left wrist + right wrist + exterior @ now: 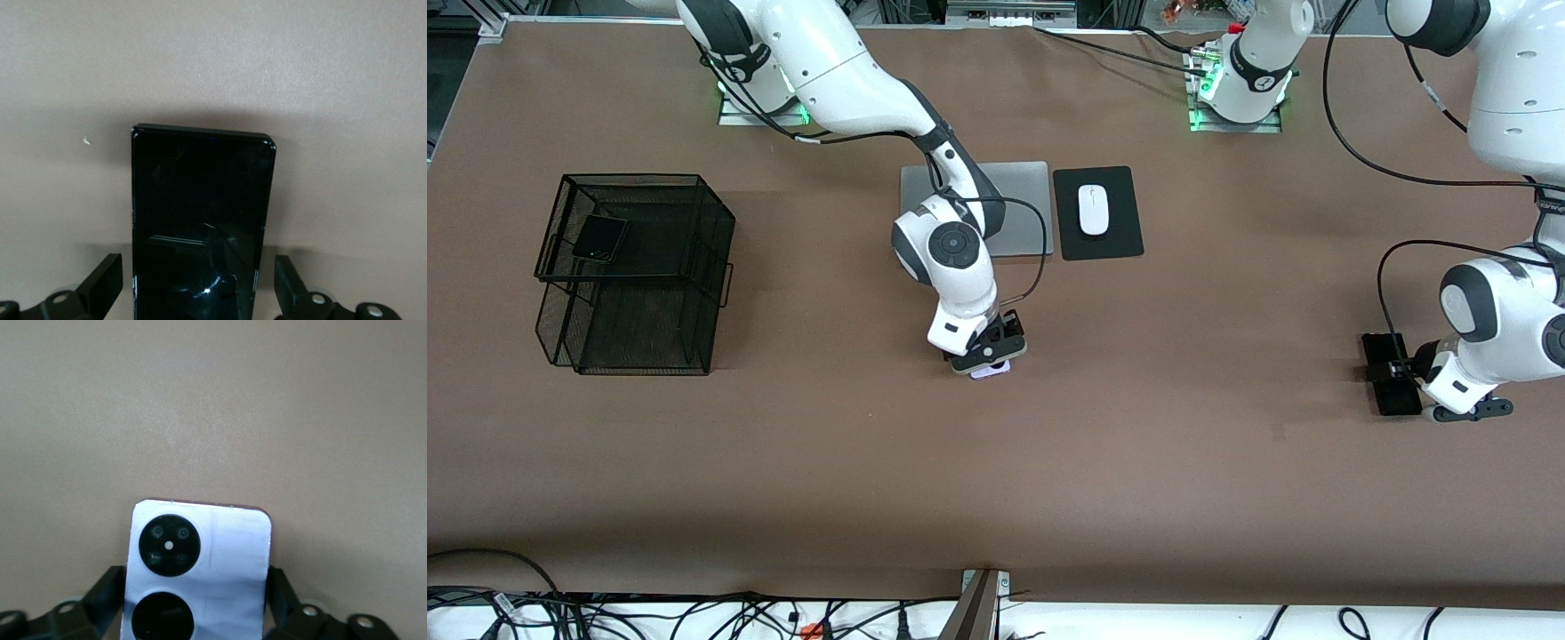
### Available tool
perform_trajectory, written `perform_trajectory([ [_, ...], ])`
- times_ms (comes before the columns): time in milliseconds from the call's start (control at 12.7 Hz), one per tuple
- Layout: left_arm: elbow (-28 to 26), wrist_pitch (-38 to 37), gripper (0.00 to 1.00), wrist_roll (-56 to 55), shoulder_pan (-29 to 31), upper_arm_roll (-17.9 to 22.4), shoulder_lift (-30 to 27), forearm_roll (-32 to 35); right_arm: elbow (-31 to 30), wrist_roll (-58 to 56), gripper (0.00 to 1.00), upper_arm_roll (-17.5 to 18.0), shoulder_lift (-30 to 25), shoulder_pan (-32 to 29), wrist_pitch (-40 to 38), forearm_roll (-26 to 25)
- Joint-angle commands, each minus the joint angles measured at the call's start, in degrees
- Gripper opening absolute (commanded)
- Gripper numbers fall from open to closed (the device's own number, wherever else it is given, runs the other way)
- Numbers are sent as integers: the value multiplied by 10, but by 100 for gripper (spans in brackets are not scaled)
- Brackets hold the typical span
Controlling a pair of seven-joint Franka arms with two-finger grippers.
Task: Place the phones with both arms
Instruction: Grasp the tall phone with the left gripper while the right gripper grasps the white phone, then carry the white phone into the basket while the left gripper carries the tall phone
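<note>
While both arms reach down, each tool straddles a phone on the desk [1138, 462].
Left tool [199, 290] spread around the black slab phone [200, 220]; right tool [193, 600] apart, flanking the lilac phone [213, 567], grip unclear.

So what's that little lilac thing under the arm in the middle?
It's a small squarish lilac phone, smooth and glossy, with rounded corners and two black circles on its upper face, one showing tiny lenses. It lies flat on the brown table, nearer the front camera than the laptop. The right tool straddles it, a finger close at each side; actual contact can't be made out.
</note>
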Motion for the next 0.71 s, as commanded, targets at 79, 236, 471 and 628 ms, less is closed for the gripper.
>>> perform_trajectory([
  [79,-10,10,100,17,7,-7,-1,13,14,14,35,-11,-5,3,-33,-6],
  [236,-9,10,100,17,4,-7,-1,13,14,11,35,-40,-41,4,-109,-4],
  [471,-8,9,69,18,5,-7,-1,13,9,5,35,-97,-111,-1,-243,-3],
  [628,-8,8,29,17,4,-7,-1,13,6,2,35,-143,-148,-1,-341,-5],
])
